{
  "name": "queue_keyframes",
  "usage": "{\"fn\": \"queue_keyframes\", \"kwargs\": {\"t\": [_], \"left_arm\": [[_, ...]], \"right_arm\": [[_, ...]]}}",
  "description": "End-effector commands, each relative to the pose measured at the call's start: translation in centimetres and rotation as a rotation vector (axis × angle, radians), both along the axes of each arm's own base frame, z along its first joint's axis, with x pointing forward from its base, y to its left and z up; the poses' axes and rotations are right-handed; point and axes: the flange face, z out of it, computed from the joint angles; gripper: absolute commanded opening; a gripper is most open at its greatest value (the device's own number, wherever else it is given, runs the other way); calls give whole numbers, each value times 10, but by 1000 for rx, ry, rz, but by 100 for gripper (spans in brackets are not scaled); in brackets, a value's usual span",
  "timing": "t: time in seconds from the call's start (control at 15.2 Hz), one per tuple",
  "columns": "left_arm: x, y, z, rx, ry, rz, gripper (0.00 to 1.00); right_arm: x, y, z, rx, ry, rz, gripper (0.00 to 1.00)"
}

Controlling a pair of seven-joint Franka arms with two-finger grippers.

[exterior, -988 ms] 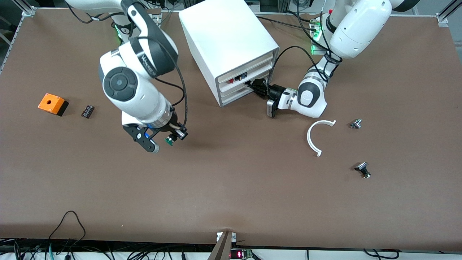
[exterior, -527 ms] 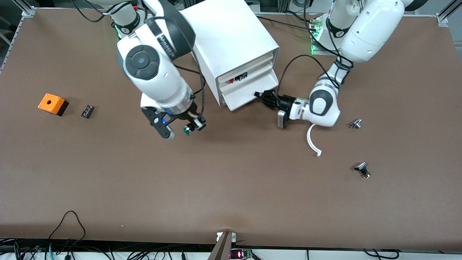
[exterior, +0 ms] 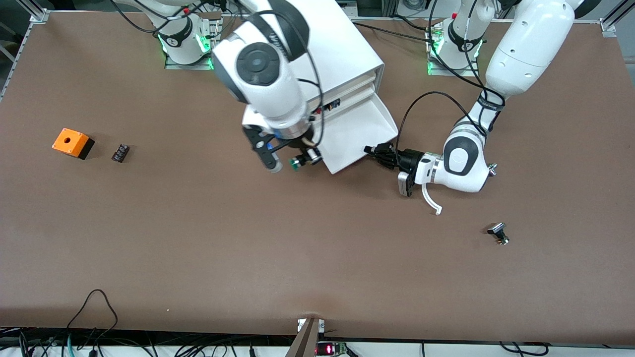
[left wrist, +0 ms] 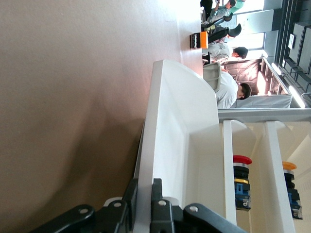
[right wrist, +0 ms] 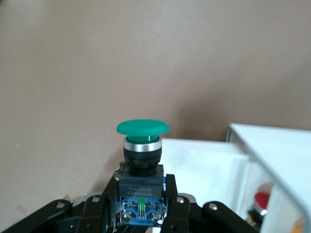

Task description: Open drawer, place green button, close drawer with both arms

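Observation:
The white cabinet (exterior: 317, 49) stands near the robots' bases. Its bottom drawer (exterior: 364, 130) is pulled well out and looks empty. My left gripper (exterior: 372, 149) is shut on the drawer's front wall (left wrist: 145, 145), one finger on each side of it. My right gripper (exterior: 301, 161) is shut on the black body of the green-capped button (exterior: 295, 164). It holds the button in the air over the table, just beside the drawer's front corner at the right arm's end. In the right wrist view the button (right wrist: 142, 141) stands upright between the fingers, with the open drawer (right wrist: 204, 158) right by it.
An orange box (exterior: 72, 142) and a small black part (exterior: 120, 152) lie toward the right arm's end. A curved white piece (exterior: 430, 199) and a small metal part (exterior: 498, 233) lie near the left arm. The two trays above the drawer hold a red button (left wrist: 241, 170) and an orange one (left wrist: 289, 167), one in each.
The left gripper has pulled the drawer out toward the front camera. The right arm has carried the button from over the bare table to the drawer's front corner.

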Motion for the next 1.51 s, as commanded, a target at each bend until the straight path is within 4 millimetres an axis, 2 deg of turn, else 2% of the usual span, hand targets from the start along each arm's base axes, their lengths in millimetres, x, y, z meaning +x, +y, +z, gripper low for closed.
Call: {"fn": "queue_keyframes", "kwargs": {"t": [0.0, 0.2, 0.26, 0.33, 0.4, 0.66, 0.79, 0.99, 1.25, 1.45], "left_arm": [[16, 10, -2, 45, 26, 7, 0], [20, 16, -2, 63, 14, -3, 0], [20, 16, -2, 65, 13, -5, 3], [20, 16, -2, 65, 11, -5, 95], [22, 18, -1, 66, 8, -4, 100], [29, 27, 8, 92, 26, 9, 100], [41, 25, 28, 101, 101, -6, 100], [69, 32, 63, 184, 187, -3, 100], [96, 37, 105, 359, 264, -15, 100], [108, 39, 134, 497, 345, -13, 100]], "right_arm": [[-14, 36, -17, 22, -3, -61, 0], [-27, 61, -36, 37, -18, -100, 0], [-32, 70, -46, 37, -21, -109, 0], [-36, 77, -55, 39, -26, -117, 0], [-38, 82, -65, 37, -27, -123, 0], [-53, 102, -92, 37, -23, -112, 0], [-59, 111, -107, 39, -31, -131, 0], [-73, 126, -129, 34, -36, -136, 0], [-83, 133, -150, 22, -28, -129, 0], [-85, 136, -160, 13, -40, -120, 0]]}}
